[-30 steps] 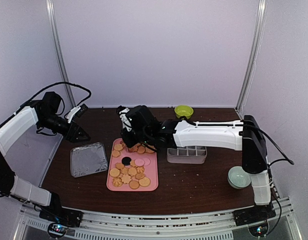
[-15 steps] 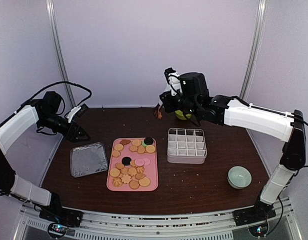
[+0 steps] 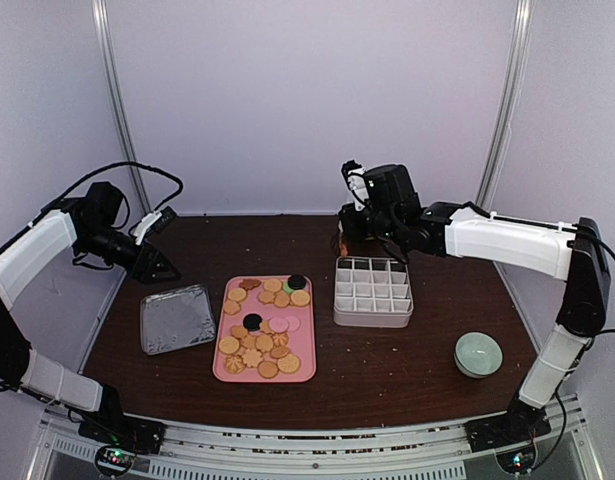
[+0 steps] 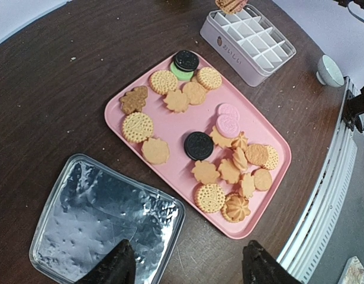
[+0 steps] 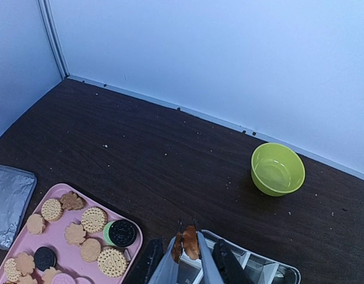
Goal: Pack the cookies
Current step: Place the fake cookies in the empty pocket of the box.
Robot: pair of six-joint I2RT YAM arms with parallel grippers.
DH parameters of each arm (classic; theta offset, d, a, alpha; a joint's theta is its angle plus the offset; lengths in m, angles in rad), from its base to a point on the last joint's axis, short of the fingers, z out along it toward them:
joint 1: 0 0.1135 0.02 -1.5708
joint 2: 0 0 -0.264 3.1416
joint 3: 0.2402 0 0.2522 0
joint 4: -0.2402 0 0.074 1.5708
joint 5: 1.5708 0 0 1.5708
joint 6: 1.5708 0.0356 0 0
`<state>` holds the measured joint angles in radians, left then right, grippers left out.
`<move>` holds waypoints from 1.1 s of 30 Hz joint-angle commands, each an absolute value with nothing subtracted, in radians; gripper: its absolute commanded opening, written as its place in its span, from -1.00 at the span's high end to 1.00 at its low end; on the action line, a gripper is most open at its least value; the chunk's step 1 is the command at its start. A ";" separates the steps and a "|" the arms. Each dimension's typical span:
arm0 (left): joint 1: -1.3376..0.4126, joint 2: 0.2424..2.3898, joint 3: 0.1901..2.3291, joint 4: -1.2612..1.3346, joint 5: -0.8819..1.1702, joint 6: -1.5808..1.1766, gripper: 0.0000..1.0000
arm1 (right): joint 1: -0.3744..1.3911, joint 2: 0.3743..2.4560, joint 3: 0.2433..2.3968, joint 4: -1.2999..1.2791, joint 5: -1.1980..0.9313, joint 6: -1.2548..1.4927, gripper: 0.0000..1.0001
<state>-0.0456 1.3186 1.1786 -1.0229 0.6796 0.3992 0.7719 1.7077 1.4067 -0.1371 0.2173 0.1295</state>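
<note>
The left pincer (image 4: 187,260) hangs spread, gripping nothing, over the near edge of a foil tray (image 3: 177,318). Just right of it a pink tray (image 4: 170,130) carries the cookies (image 4: 209,197): tan rounds and flowers, two pink, two black. Next comes a white gridded box (image 3: 372,320). Above its back-left corner the right pincer (image 5: 187,263) squeezes metal tongs (image 5: 203,263), which pinch a brown cookie (image 5: 186,242). A green bowl (image 5: 277,168) sits near the back edge and a pale bowl (image 3: 478,354) near the right front corner. The dark table (image 3: 387,370) is crumb-specked, with white walls (image 3: 307,100) around it.
</note>
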 commanded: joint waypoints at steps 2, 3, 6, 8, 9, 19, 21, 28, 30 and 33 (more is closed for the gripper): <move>-0.035 1.318 1.213 -1.028 0.709 0.416 -0.29 | 0.760 1.738 1.399 -0.084 0.235 0.100 0.85; -0.036 1.318 1.213 -1.028 0.709 0.417 -0.29 | 0.757 1.743 1.400 -0.081 0.235 0.097 0.85; -0.036 1.321 1.220 -1.030 0.709 0.414 -0.29 | 0.747 1.754 1.400 -0.073 0.239 0.094 0.85; -0.037 1.325 1.225 -1.033 0.710 0.415 -0.29 | 0.739 1.758 1.398 -0.071 0.234 0.094 0.85; -0.037 1.325 1.227 -1.034 0.712 0.415 -0.29 | 0.737 1.762 1.398 -0.069 0.234 0.092 0.85; -0.037 1.325 1.228 -1.037 0.711 0.414 -0.30 | 0.730 1.786 1.393 -0.064 0.197 0.108 0.63; -0.036 1.322 1.230 -1.037 0.714 0.414 -0.30 | 0.730 1.785 1.393 -0.063 0.188 0.110 0.56; -0.037 1.315 1.231 -1.037 0.718 0.412 -0.31 | 0.730 1.788 1.398 -0.073 0.192 0.114 0.39; -0.036 1.313 1.232 -1.037 0.718 0.411 -0.32 | 0.730 1.786 1.400 -0.077 0.193 0.110 0.34; -0.037 1.309 1.235 -1.037 0.721 0.411 -0.33 | 0.729 1.784 1.403 -0.080 0.192 0.107 0.33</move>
<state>-0.0456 1.3239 1.2011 -1.0271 0.6960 0.3996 0.7330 1.7832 1.3975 -0.1001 0.1982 0.1036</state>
